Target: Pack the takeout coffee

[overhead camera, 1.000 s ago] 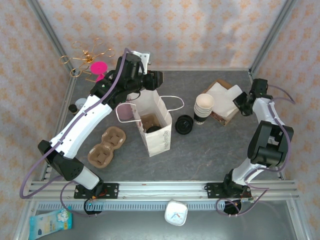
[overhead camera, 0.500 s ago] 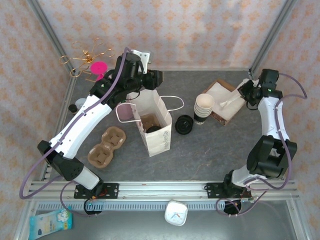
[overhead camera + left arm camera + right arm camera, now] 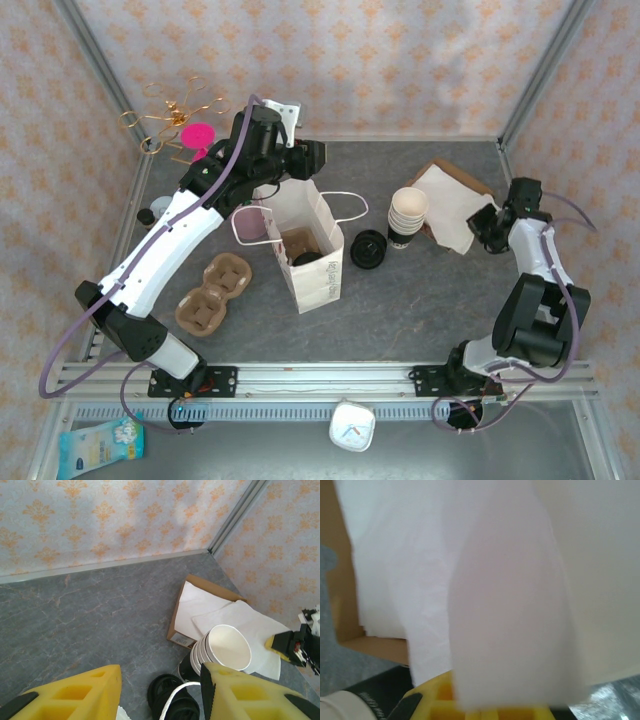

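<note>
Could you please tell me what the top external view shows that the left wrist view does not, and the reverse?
Top external adds the open paper bag seen from above and the brown cup carrier. Left wrist adds a close look at the left end effector, its yellow fingers standing apart. Both share the stack of cups, the black lids, the napkin box and the right end effector pinching a napkin.
</note>
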Motion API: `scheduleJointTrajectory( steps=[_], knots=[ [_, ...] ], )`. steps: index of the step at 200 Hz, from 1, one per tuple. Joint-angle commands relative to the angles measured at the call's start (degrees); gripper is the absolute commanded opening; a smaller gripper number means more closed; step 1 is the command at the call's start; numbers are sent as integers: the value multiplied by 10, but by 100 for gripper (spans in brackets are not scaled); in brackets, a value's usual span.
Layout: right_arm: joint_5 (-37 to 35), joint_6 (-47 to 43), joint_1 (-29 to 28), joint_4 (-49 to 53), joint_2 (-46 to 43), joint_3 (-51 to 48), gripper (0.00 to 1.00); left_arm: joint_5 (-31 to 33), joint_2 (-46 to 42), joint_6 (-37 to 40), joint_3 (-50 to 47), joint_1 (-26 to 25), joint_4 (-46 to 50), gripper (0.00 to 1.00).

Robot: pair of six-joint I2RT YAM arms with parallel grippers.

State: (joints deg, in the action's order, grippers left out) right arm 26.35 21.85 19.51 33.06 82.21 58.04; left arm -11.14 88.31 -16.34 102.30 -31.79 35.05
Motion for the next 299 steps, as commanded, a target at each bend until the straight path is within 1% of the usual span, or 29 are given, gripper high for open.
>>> scheduleJointTrajectory(
  steps=[1,10,14,21,33,43,64,78,89,111,117,130,152,165,181,195,217,231,247,263,283,299],
  knots=[
    [-5,9,5,-29,-25,-22,0,-1,-6,10,5,-2,-8,48],
    [3,12,5,-33,-21,-22,0,0,-4,11,8,-2,-7,48],
    [7,12,5,-33,-18,-21,3,0,-3,11,9,-2,-6,48],
    [11,13,5,-32,-15,-19,12,1,-2,10,11,-2,-5,48],
    [7,13,4,-36,-14,-16,19,0,-2,10,11,-2,-5,48],
    [-3,13,5,-34,-13,-15,28,0,-2,12,11,-2,-5,48],
    [-4,17,5,-37,-9,-16,39,2,-2,11,12,-2,-5,48],
    [-9,22,5,-40,-6,-20,42,1,-1,11,14,-2,-5,48],
    [-14,22,5,-43,-3,-22,42,1,0,11,14,-2,-5,48],
    [1,25,4,-60,-2,-29,39,4,-1,11,14,-2,-7,48],
    [-1,25,5,-62,0,-28,36,5,-1,11,14,-2,-7,48],
    [-5,23,4,-59,4,-23,25,3,1,11,16,-2,-7,48],
    [0,22,4,-59,8,-19,21,3,0,13,16,-2,-7,48],
    [5,21,5,-59,12,-16,12,5,-1,14,15,-2,-8,48],
    [11,20,5,-60,16,-12,9,4,-1,15,15,-2,-7,48],
    [18,19,4,-58,12,-4,0,4,-2,15,14,-2,-7,48],
    [23,18,5,-50,-7,14,0,4,-5,24,12,-2,-9,48],
    [39,20,5,-44,-21,29,0,1,-11,34,5,-2,-17,48],
    [44,23,4,-24,-35,60,0,3,-17,47,-2,-2,-28,49],
    [49,26,5,-6,-49,94,0,3,-21,67,-4,-3,-36,51],
    [72,34,4,11,-64,139,0,3,-25,92,-7,-5,-50,53],
    [89,40,3,21,-74,175,0,-6,-30,123,-10,-18,-66,56]
  ],
)
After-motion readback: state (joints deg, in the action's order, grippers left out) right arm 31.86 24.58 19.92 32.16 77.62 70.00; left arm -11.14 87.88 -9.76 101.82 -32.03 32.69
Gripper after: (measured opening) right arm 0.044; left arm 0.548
